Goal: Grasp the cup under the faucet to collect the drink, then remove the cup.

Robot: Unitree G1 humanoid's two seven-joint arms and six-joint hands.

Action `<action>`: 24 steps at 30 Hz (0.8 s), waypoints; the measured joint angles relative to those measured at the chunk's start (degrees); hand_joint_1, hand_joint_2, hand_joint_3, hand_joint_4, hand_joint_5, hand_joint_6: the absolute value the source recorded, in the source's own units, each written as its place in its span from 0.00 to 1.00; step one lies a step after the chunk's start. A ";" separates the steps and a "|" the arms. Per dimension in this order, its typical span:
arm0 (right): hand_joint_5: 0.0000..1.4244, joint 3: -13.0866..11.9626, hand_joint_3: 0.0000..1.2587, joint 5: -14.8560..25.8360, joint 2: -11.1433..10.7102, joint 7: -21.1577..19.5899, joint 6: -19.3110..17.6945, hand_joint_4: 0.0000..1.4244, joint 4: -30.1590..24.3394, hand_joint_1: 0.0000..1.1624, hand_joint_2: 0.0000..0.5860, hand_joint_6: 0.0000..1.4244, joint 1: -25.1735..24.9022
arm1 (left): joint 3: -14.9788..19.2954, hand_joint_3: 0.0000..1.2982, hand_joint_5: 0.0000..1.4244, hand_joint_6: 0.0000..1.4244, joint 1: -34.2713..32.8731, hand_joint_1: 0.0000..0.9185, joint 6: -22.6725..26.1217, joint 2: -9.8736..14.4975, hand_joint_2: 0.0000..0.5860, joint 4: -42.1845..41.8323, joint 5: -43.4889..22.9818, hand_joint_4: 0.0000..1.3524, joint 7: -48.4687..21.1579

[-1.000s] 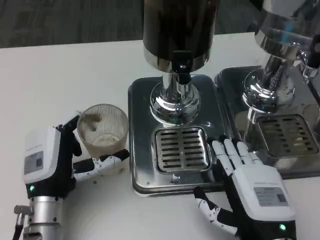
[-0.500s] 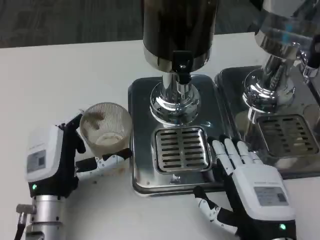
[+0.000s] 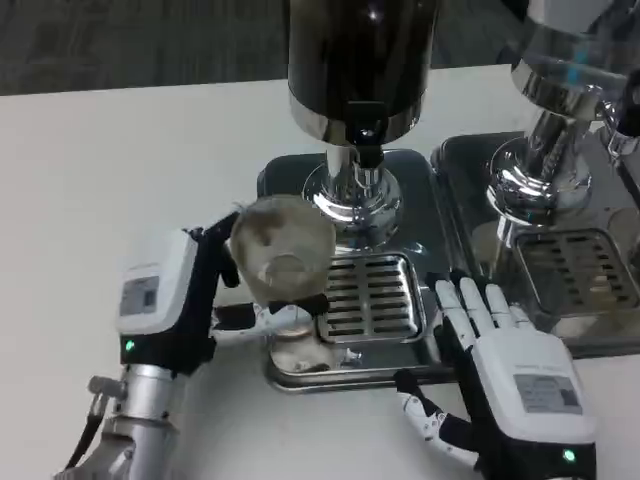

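We see left hand (image 3: pixel 185 300) gripping cup (image 3: pixel 280 250), over drip grate (image 3: pixel 372 297) edge, lining up under faucet (image 3: pixel 366 143). Right hand (image 3: pixel 505 365) empty, fingers spread flat on dispenser base (image 3: pixel 430 240), likely steadying.

Second drink dispenser (image 3: pixel 560 140) seen at right, chrome pedestal on own steel drip tray (image 3: pixel 470 200), slotted grate (image 3: pixel 585 270) set into it. Both parked on white table (image 3: pixel 120 170). Grey carpet (image 3: pixel 140 40) spotted beyond far table edge. Small black tap (image 3: pixel 625 120) poking out at far right.
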 measured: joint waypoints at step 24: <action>0.00 0.04 0.04 -0.37 0.99 -0.85 1.36 0.00 -2.01 0.34 0.70 0.06 2.15 | -4.78 0.60 0.74 0.92 -10.27 0.84 4.49 -6.52 0.00 9.14 1.72 0.66 -6.74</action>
